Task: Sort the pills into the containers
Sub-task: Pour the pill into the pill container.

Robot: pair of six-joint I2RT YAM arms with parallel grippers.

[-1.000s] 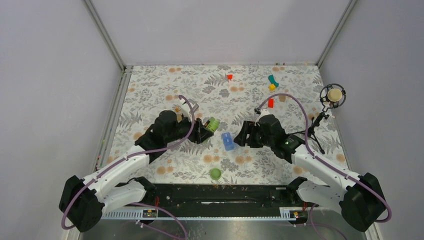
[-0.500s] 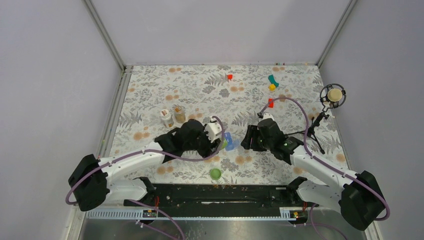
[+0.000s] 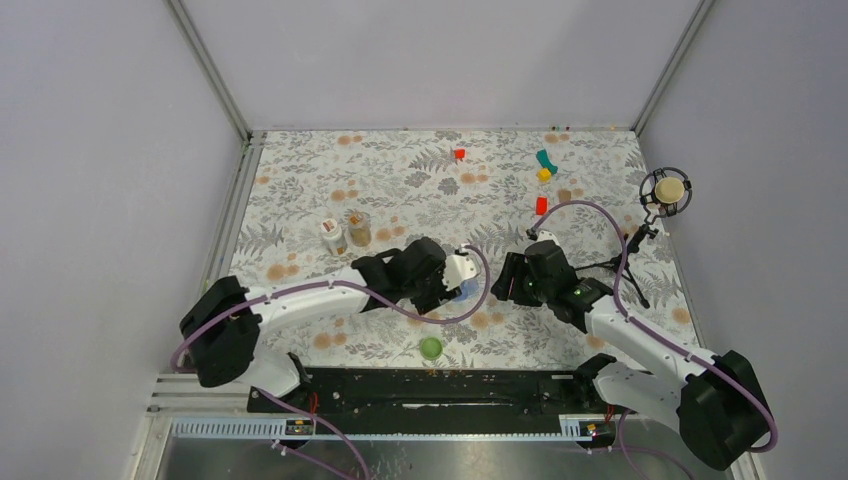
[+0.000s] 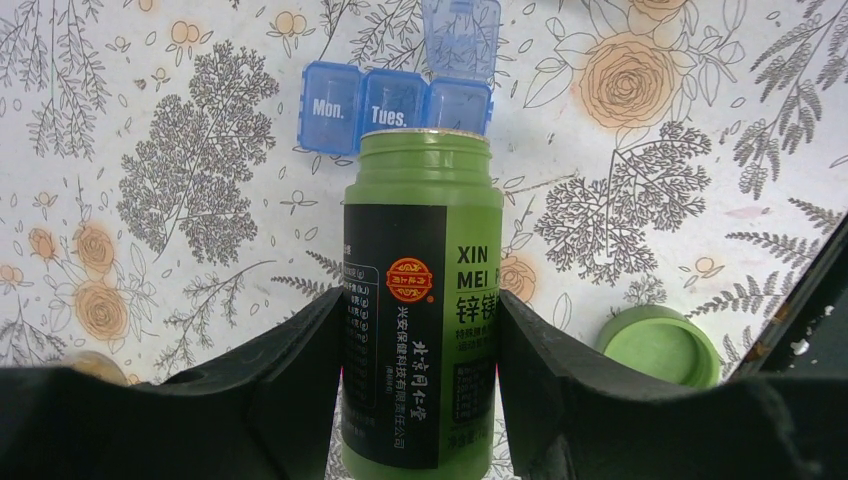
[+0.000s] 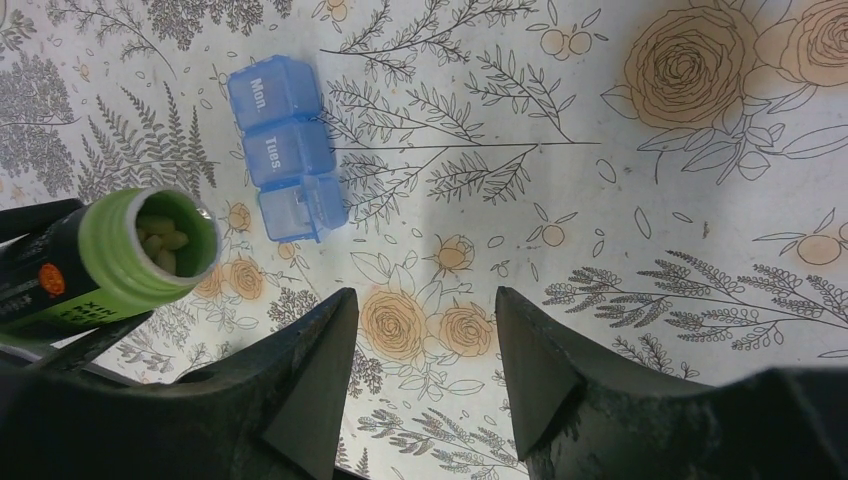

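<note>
Close by the pill box, left hand is clamped on the open green bottle; right hand stands apart, empty.

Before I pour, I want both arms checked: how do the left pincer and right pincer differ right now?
The left pincer is shut on the uncapped green bottle; the right pincer holds nothing, its jaws apart. The left pincer carries the green bottle tilted, mouth toward the pill box; the right pincer hangs over the floral table beside it. Both are close to the pill box.
</note>
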